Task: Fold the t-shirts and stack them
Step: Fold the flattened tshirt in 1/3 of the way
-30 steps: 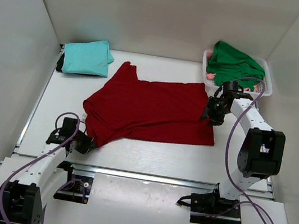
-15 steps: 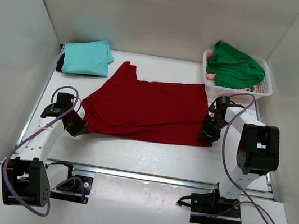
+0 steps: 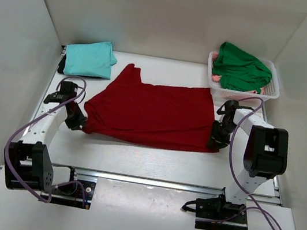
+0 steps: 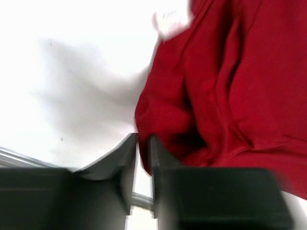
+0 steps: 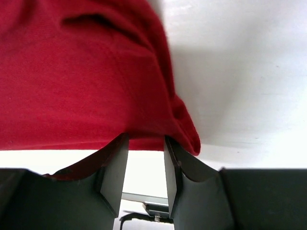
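The dark red t-shirt (image 3: 154, 112) lies spread across the middle of the table, its left part bunched. My left gripper (image 3: 77, 123) is starting to open at its near left corner; in the left wrist view the jaws (image 4: 144, 143) stand a little apart, with a fold of the red cloth (image 4: 230, 86) between them. My right gripper (image 3: 216, 141) is at the shirt's near right corner. In the right wrist view its jaws (image 5: 146, 141) stand apart, with the red hem (image 5: 72, 72) lying across the tips. The light teal t-shirt (image 3: 89, 58) lies folded at the back left. The bright green t-shirt (image 3: 240, 67) is heaped in the basket.
The white lattice basket (image 3: 274, 88) stands at the back right, just behind my right arm. White walls close in the table on the left, the right and the back. A metal rail runs along the near edge (image 3: 160, 183).
My left gripper has pulled the shirt's near left corner back and to the left, drawing that side out. My right gripper has moved nearer along the shirt's right edge to its near corner.
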`<action>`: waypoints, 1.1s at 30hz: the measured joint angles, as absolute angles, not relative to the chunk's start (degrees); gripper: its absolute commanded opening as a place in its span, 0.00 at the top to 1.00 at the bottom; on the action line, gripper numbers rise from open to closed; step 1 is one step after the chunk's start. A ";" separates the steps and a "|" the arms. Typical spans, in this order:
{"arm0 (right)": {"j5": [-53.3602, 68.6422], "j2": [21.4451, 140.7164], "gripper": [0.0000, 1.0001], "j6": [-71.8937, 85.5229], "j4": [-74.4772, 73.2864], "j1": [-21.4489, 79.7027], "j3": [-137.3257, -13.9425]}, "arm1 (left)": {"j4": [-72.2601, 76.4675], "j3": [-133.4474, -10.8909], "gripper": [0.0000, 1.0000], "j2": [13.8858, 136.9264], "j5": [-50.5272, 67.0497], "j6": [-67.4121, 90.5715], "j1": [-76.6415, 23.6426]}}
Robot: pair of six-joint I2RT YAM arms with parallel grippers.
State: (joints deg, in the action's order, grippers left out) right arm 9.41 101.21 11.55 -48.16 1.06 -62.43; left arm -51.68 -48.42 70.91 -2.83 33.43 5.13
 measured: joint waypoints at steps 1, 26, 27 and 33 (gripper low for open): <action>9.41 101.21 0.67 11.40 -48.27 0.97 -62.39 | -51.37 -49.45 0.67 71.48 -2.87 32.95 5.10; 8.25 103.11 0.67 9.02 -51.07 1.67 -64.51 | -45.39 -49.67 0.37 79.24 3.38 34.33 2.00; 8.23 103.11 0.67 8.99 -51.07 1.83 -64.51 | -44.75 -49.15 0.37 79.59 3.70 34.57 1.43; 8.14 103.11 0.67 8.97 -51.07 1.74 -64.51 | -43.64 -47.99 0.69 81.36 4.84 36.21 -2.22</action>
State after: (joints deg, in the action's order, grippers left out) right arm 8.14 103.11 8.97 -51.07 1.74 -64.51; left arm -43.64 -47.99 81.36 4.84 36.21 -2.22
